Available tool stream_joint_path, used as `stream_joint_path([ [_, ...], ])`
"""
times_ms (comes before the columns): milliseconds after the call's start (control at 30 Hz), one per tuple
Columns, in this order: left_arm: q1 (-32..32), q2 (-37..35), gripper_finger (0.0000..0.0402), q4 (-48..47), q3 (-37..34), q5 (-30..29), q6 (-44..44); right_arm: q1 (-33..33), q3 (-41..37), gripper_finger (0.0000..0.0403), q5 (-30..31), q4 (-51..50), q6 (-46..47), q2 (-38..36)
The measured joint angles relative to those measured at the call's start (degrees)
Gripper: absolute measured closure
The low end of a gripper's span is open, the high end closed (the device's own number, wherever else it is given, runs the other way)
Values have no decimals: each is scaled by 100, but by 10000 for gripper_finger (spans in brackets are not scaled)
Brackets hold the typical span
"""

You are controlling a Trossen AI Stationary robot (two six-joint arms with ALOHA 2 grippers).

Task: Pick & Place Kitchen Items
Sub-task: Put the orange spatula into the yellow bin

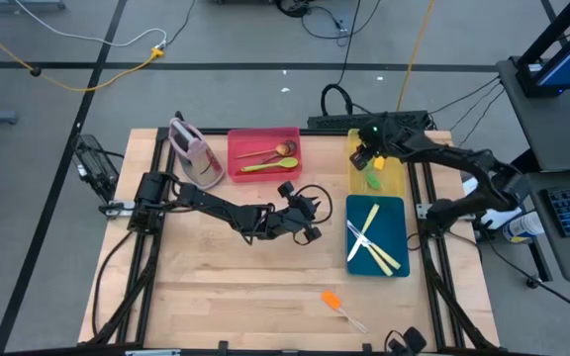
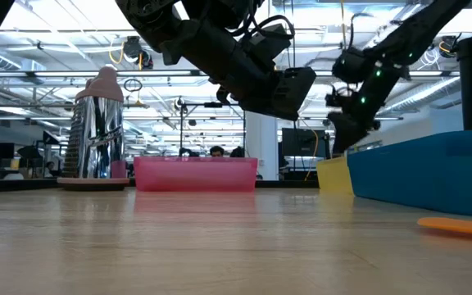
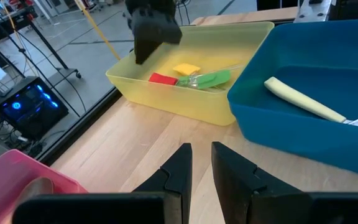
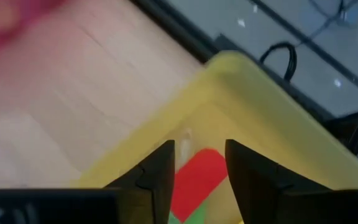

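My left gripper [image 1: 310, 220] hovers above the table between the red tray [image 1: 263, 136] and the blue tray [image 1: 399, 213]. Its fingers stand a narrow gap apart and hold nothing [image 3: 201, 163]. My right gripper [image 1: 366, 158] is open and empty above the far left corner of the yellow tray [image 1: 396, 178]; a red spatula head [image 4: 197, 177] shows between its fingers. The yellow tray holds spatulas with red [image 3: 162, 78], yellow-orange [image 3: 186, 68] and green [image 3: 215, 79] heads. An orange-headed spatula [image 1: 332, 300] lies flat on the table near the front edge.
The red tray holds a wooden spoon [image 1: 265, 153] and a green spoon [image 1: 263, 166]. The blue tray holds cream-handled knives [image 1: 369, 237]. A pink-and-grey upright container [image 1: 194, 153] stands at the far left. Bare wood lies at the table's front left.
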Motion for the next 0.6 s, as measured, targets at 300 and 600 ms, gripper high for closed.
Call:
stream_joint_path([
  [300,-2,0,334,3,0,685,0,930,0,281,-11,-531,7,-1249],
  [600,-4,0,334,6,0,1355,6,2631,0,282,-15,-1293,868,-1865],
])
